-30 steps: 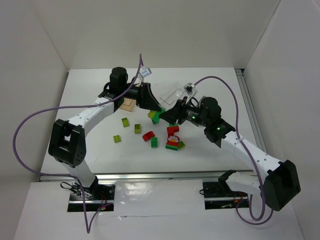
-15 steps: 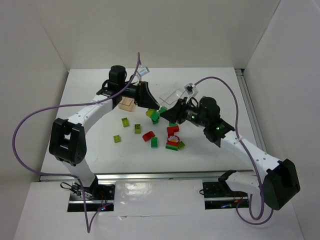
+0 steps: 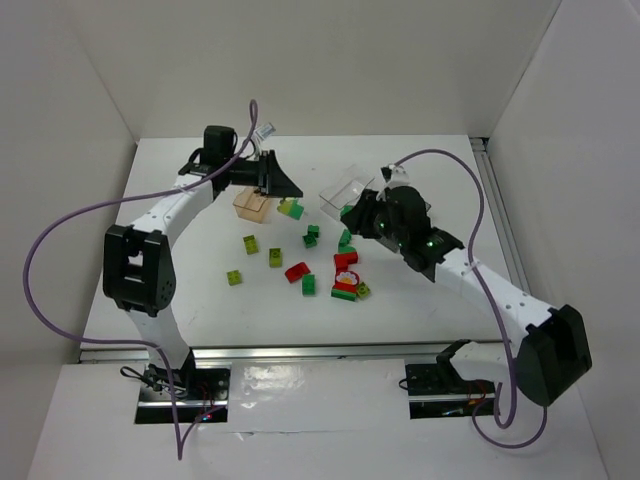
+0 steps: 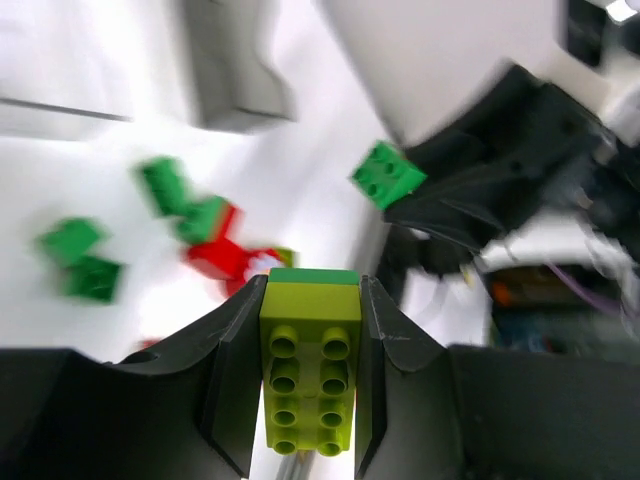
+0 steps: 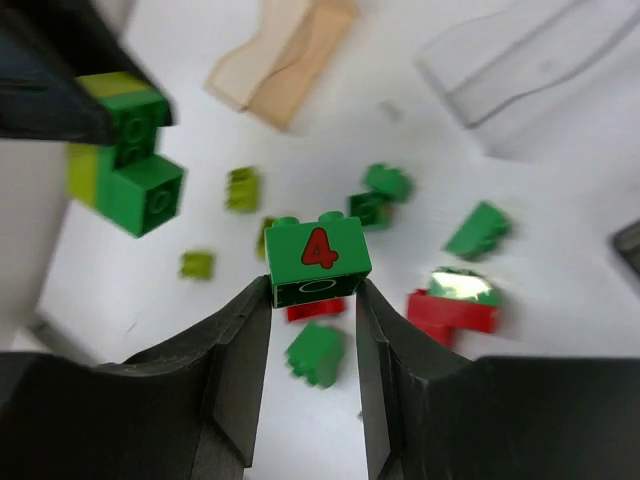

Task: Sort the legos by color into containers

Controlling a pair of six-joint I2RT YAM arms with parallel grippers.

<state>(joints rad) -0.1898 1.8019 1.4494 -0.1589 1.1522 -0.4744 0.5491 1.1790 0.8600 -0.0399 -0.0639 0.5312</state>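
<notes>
Left wrist: studded lime brick (image 4: 310, 370), green-capped, clamped by left gripper (image 4: 312, 292). Glossy green block (image 5: 317, 255), red "4" printed, pinched by right gripper (image 5: 312, 292); amber tub (image 5: 285, 60) at 12 o'clock.

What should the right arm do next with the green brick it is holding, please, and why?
Probably carry the right gripper over the clear tub and release there. It is shut on the green brick marked 4, and that tub looks nearest; the left gripper, shut on a lime brick, is beside the amber tub.
</notes>
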